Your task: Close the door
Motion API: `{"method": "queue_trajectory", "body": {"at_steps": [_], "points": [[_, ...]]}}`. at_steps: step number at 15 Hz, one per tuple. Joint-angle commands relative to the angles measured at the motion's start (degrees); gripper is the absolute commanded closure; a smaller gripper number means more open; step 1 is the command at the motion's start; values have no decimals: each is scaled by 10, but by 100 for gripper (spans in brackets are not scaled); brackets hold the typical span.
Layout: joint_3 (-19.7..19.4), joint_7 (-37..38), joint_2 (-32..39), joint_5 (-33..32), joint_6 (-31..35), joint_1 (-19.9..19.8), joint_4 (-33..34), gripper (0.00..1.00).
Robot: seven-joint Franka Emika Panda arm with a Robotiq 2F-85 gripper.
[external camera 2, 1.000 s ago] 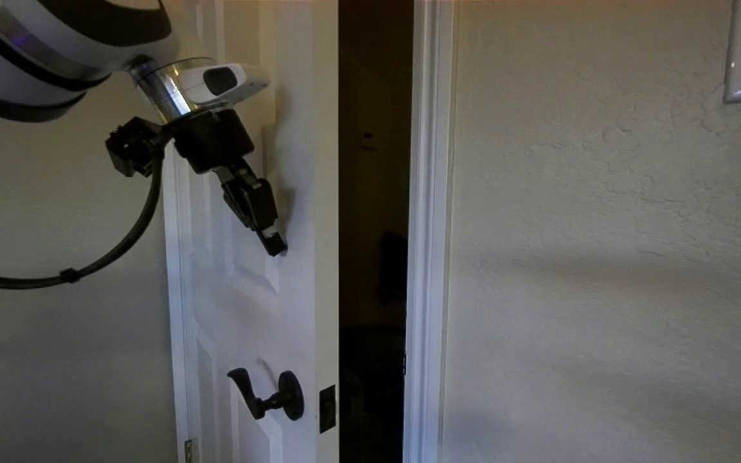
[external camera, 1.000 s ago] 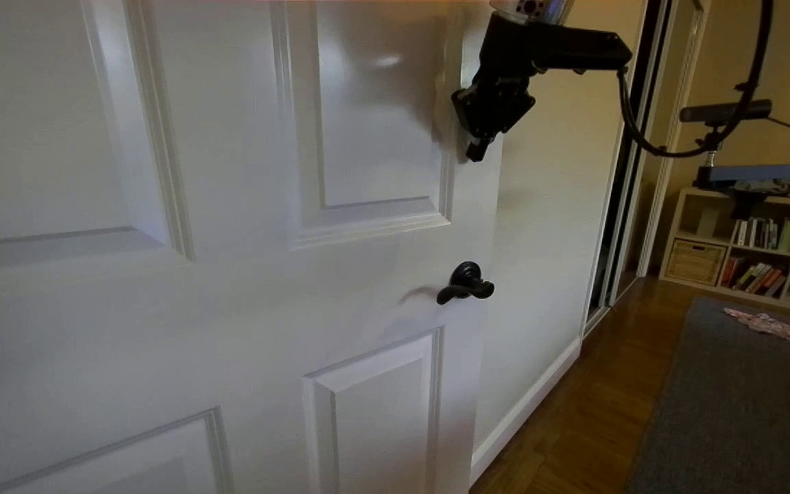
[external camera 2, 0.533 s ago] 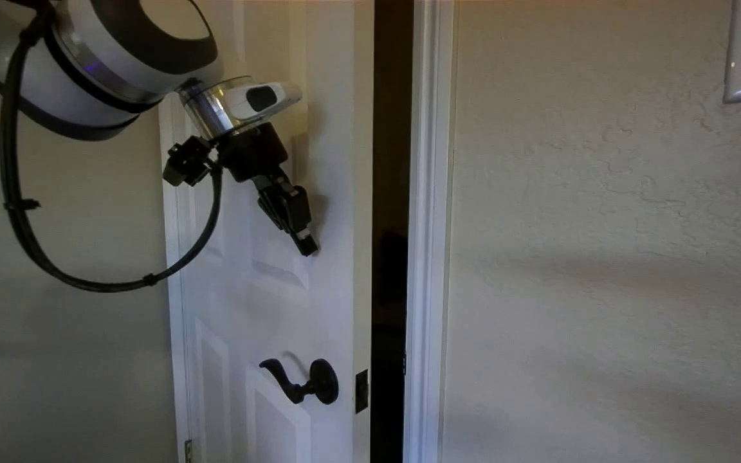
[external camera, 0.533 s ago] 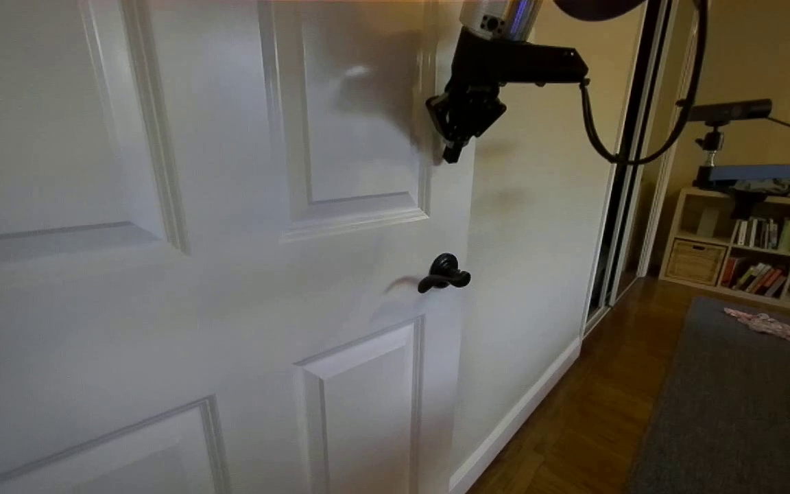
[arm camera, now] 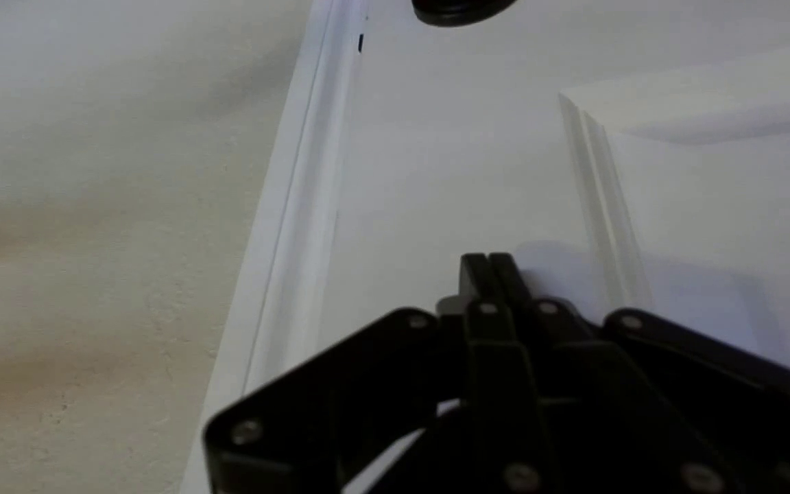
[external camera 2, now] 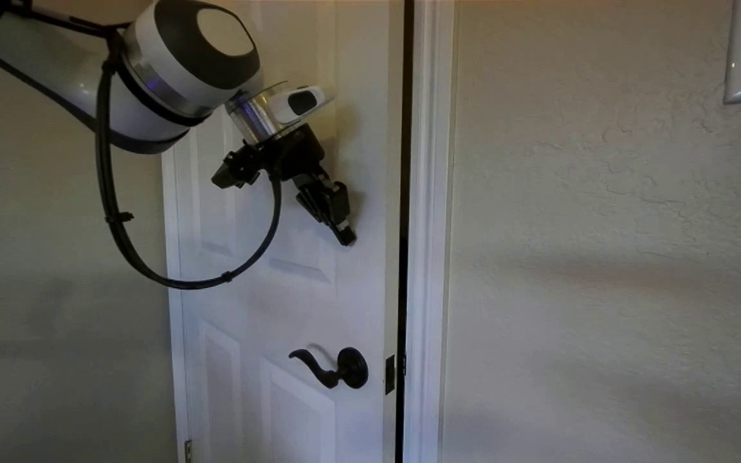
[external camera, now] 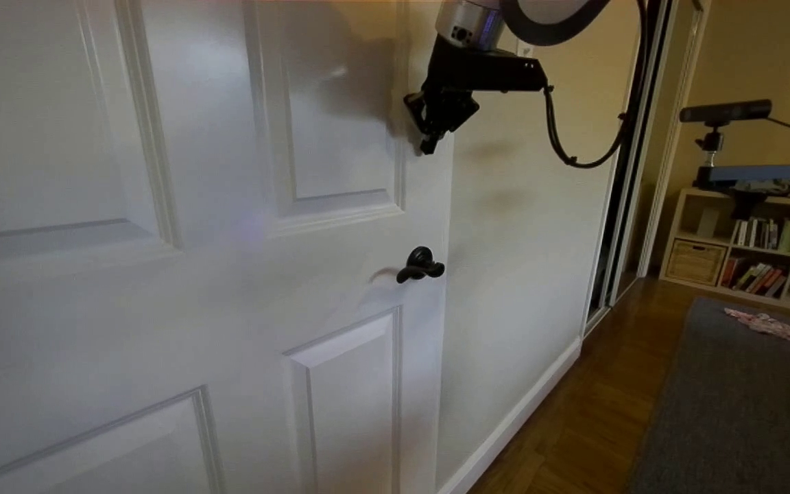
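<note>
Though the door (external camera 2: 306, 302) is almost closed, in an exterior view it stands ajar, just apart from the frame (external camera 2: 428, 257); the tool (arm camera: 488, 261), pressed together on nothing, seems to touch the door near its free edge, so a last push probably remains

In both exterior views, your gripper (external camera 2: 348, 238) sits in front of the door (external camera 2: 293, 302), with the lever handle (external camera 2: 352, 368) at its six o'clock. In an exterior view, the door frame (external camera 2: 428, 257) stands at its three, across a gap. In an exterior view, the shelf unit (external camera: 765, 251) is at the lever handle's three, the rug (external camera: 745, 398) at four, a cloth (external camera: 764, 324) on it.
</note>
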Motion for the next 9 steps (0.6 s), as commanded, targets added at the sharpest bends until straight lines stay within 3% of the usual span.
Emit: {"method": "queue_trajectory", "body": {"at_steps": [1, 9], "points": [[-27, -10, 42, 5, 16, 16, 57, 96], [-35, -23, 99, 23, 21, 20, 136, 96]]}}
